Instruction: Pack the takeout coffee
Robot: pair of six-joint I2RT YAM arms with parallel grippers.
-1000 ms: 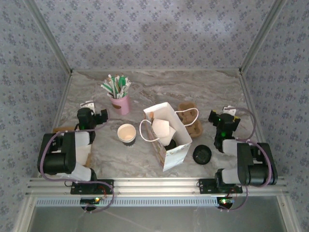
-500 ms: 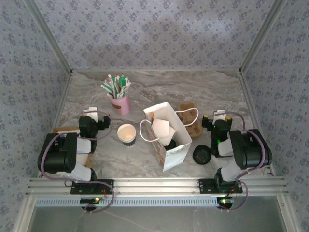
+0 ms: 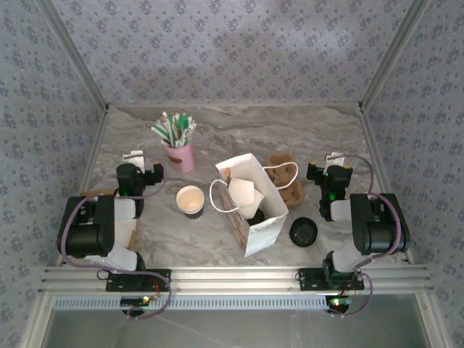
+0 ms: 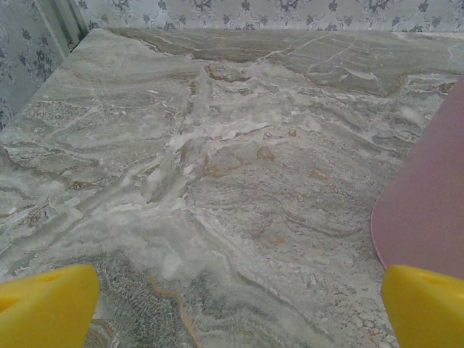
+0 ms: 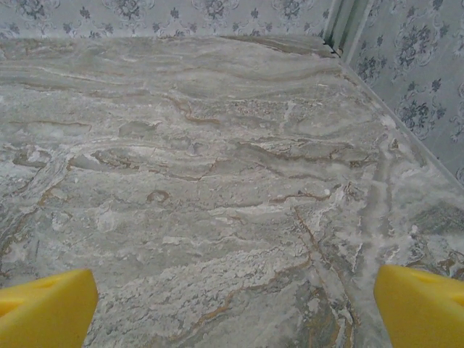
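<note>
At centre of the marble table (image 3: 239, 123) I see a white paper bag (image 3: 262, 230) standing open. Left of the bag my left gripper (image 4: 233, 308) hangs low, yellow fingers (image 4: 47, 304) wide apart and empty; right of the bag, the right gripper (image 5: 232, 304) is spread the same way. A brown cup carrier (image 3: 284, 177) sits just behind the bag's right side, and a pink cup (image 3: 181, 156) of straws is behind its left. The paper cup (image 3: 191, 201) stands upright and uncovered just left of the bag; its black lid (image 3: 303, 231) lies flat just to the right.
</note>
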